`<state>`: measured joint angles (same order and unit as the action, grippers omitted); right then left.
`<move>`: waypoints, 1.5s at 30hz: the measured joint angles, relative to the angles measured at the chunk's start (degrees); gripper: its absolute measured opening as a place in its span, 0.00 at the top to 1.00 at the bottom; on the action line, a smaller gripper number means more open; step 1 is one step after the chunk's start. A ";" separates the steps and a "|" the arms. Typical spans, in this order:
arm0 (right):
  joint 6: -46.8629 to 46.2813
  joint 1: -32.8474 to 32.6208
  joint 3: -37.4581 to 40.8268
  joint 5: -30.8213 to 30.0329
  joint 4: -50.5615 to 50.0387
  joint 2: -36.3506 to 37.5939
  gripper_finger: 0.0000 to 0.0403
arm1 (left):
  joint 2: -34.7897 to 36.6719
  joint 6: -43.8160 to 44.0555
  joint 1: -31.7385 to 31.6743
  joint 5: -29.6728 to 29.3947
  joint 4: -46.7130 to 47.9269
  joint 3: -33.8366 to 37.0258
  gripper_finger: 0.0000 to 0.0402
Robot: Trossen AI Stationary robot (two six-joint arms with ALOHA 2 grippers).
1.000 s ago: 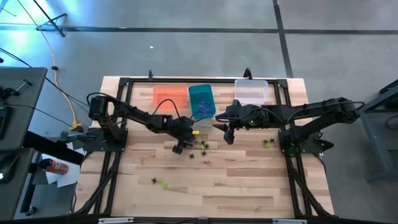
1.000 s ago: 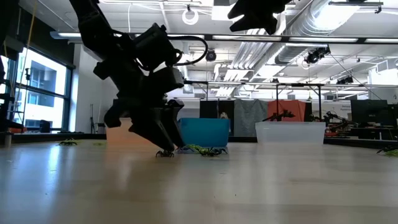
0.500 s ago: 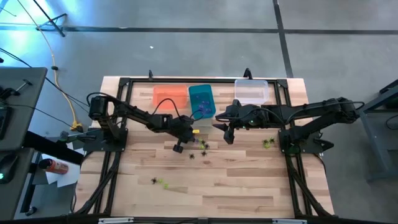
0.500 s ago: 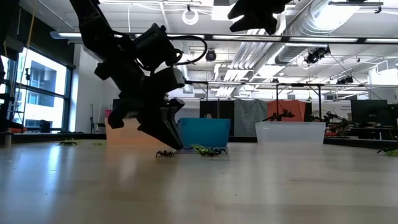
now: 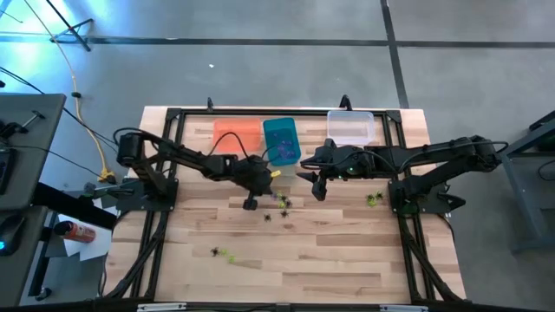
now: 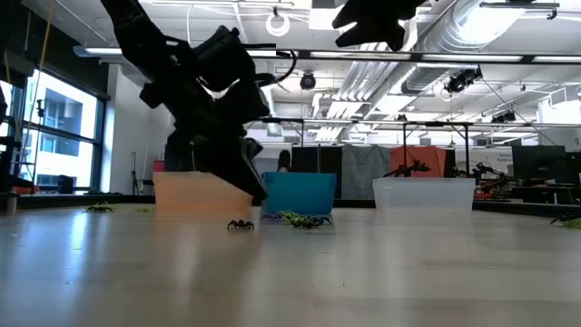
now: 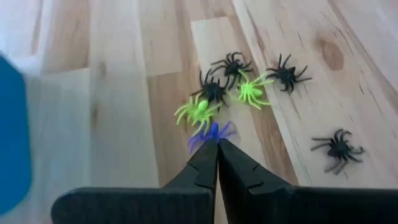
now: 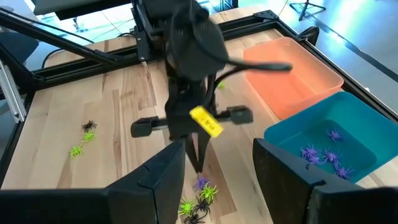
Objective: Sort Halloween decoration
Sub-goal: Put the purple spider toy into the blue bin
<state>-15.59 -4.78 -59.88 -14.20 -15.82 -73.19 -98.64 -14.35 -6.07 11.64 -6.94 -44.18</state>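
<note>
Left gripper [image 7: 217, 149] is pinched fully closed over the spider pile, just in front of the teal bin [image 5: 280, 139]. A purple spider [image 7: 210, 133] sits right at the tips; can't tell whether a leg is actually caught or it's just lying under the jaws. From the low view the gripper [image 6: 247, 182] is lifted off the wood, and nothing clearly hangs from it.

Right gripper [image 8: 221, 163] hovers open above the table beside the teal bin, holding nothing.

Rest of the pile: green spiders [image 7: 198, 110] and black spiders [image 7: 214, 90] tangled together, touching. More strays [image 5: 374, 199] nearer the front edge [image 5: 222, 253] and by the right arm's base. Purple ones already in the teal bin [image 8: 323, 154].

Handling, my read: near weightless, thin springy plastic legs, flat to the table. Legs interlock, so neighbours will likely drag along. Grab the body, not a leg tip, which would flex and slip out. Not fragile.
</note>
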 joint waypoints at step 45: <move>-2.09 -0.13 -0.02 0.09 -0.18 -4.39 0.54 | -8.84 -8.17 0.57 0.59 1.99 -5.38 0.62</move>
<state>-17.69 -4.91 -59.90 -14.11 -16.00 -77.58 -107.48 -22.52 -5.50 12.23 -4.95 -49.56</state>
